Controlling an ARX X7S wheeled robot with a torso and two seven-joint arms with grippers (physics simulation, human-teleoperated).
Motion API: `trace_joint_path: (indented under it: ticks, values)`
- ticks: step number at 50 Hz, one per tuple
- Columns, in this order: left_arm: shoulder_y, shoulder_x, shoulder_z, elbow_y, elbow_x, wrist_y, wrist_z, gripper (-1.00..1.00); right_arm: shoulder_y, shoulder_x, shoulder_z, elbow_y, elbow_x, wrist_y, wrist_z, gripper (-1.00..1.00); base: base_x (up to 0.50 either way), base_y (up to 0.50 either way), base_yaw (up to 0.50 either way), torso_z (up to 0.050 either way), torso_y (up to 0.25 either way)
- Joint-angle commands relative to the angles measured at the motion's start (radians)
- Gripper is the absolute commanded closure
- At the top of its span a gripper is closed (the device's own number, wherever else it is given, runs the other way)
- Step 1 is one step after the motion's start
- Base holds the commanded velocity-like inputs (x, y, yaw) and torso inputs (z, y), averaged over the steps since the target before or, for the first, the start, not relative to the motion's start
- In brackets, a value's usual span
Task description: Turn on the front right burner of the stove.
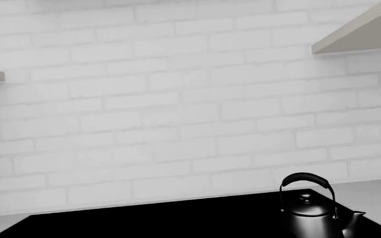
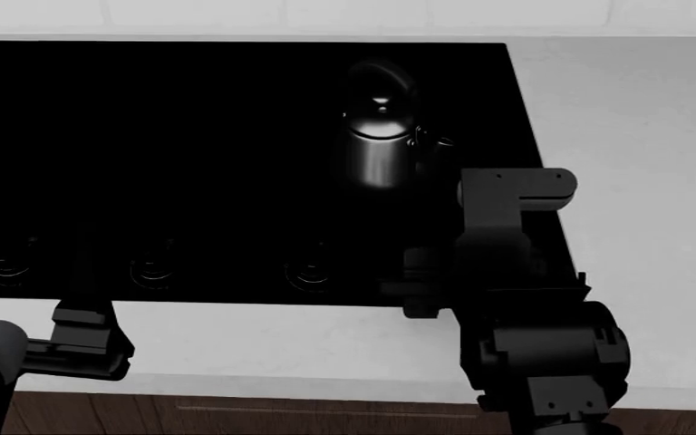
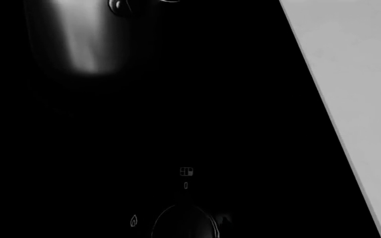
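Observation:
The stove point(image 2: 203, 136) is a glossy black cooktop set in a pale counter. Three small round knobs show in a row along its front, the rightmost visible one point(image 2: 312, 272). The fourth, right-end knob is hidden behind my right arm in the head view. In the right wrist view a dark round knob point(image 3: 185, 224) with a faint rim lies just under the camera, a flame mark point(image 3: 133, 220) beside it. My right gripper point(image 2: 424, 288) hangs over that spot; its jaws are too dark to read. My left gripper point(image 2: 82, 340) is over the counter's front edge, apart from the knobs.
A shiny dark kettle point(image 2: 379, 136) stands on the back right of the cooktop, also in the left wrist view point(image 1: 309, 208) and right wrist view point(image 3: 78, 39). Pale counter point(image 2: 638, 136) lies right of the stove. A white brick wall point(image 1: 177, 99) with two shelves is behind.

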Motion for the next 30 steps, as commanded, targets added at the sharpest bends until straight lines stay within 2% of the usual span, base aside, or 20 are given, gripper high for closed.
trace_joint_path:
  ticks: [1,13,30]
  values:
    - [0.000,-0.003,0.003,-0.002,-0.004,0.002,-0.004,-1.00,-0.037,0.012,-0.017,-0.016,0.002,0.017,-0.008,1.00,-0.01,0.00,0.00,0.000,0.000]
    - [-0.002,-0.006,0.004,0.000,-0.006,0.000,-0.009,-1.00,-0.079,0.069,-0.111,-0.193,0.002,0.058,-0.107,1.00,-0.01,0.00,-0.01,0.001,0.007]
    - [-0.003,-0.011,0.008,0.001,-0.010,-0.002,-0.017,-1.00,-0.006,0.099,-0.245,-0.076,-0.036,0.008,-0.288,1.00,-0.01,0.00,0.00,0.001,0.005]
